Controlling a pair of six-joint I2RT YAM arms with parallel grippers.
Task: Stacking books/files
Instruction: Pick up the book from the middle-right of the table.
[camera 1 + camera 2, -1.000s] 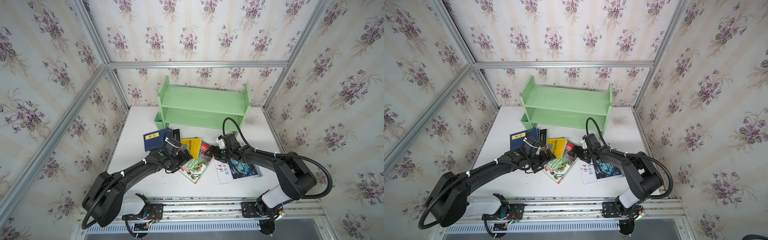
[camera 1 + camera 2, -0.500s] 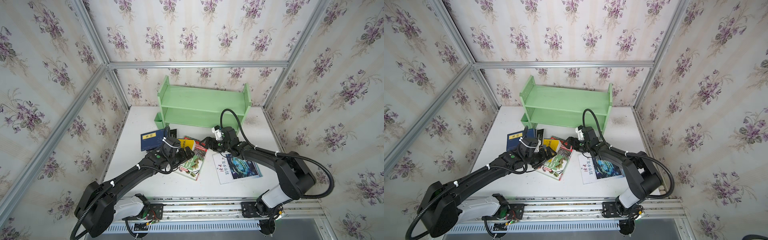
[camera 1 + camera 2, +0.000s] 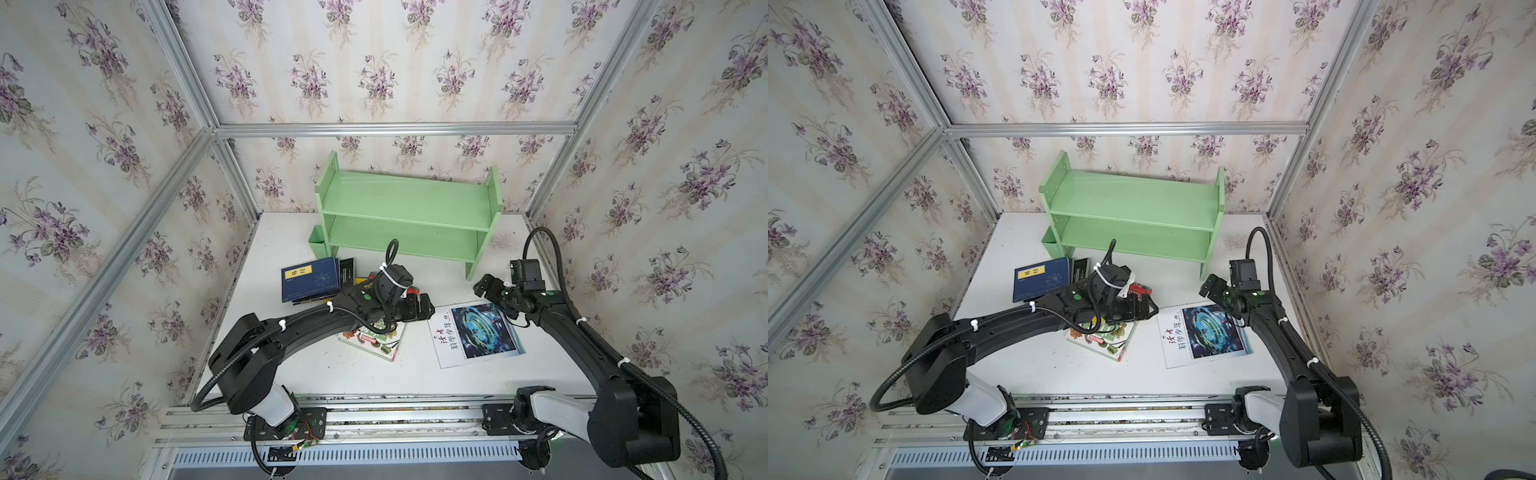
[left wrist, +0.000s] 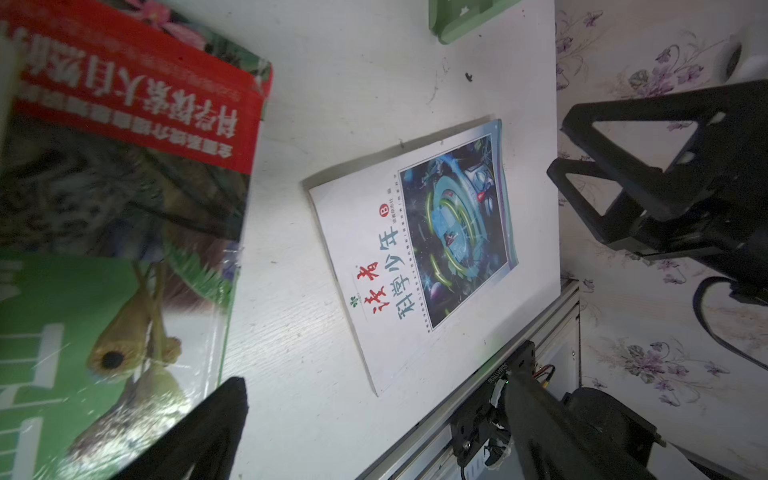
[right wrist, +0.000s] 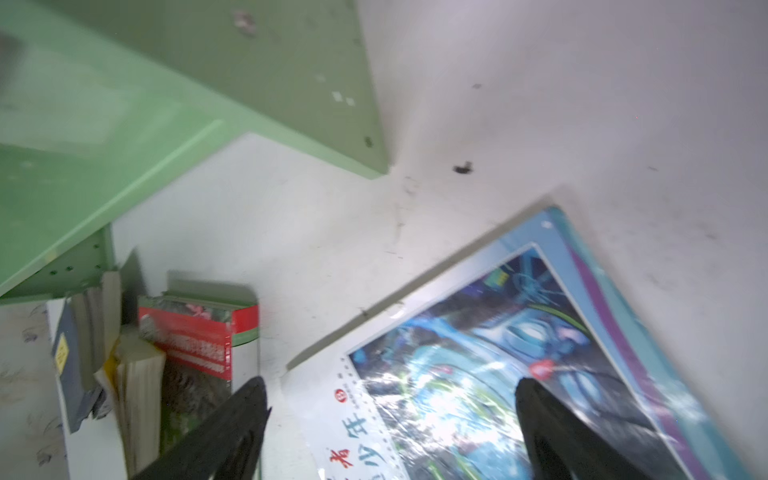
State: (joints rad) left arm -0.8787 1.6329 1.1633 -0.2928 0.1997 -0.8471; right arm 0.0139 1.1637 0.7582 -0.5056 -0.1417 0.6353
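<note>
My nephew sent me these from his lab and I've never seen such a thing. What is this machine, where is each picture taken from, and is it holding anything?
It is a robot: a left arm and a right arm, fixed to a rail at the near edge of a white table. Each ends in a two-finger gripper. Two pictures look down from above, nearly alike; two come from cameras on the wrists. On the table are a green shelf, a navy book, a nature book and a magazine. The left gripper, over the nature book, and the right gripper, by the magazine, are both open and hold nothing.
</note>
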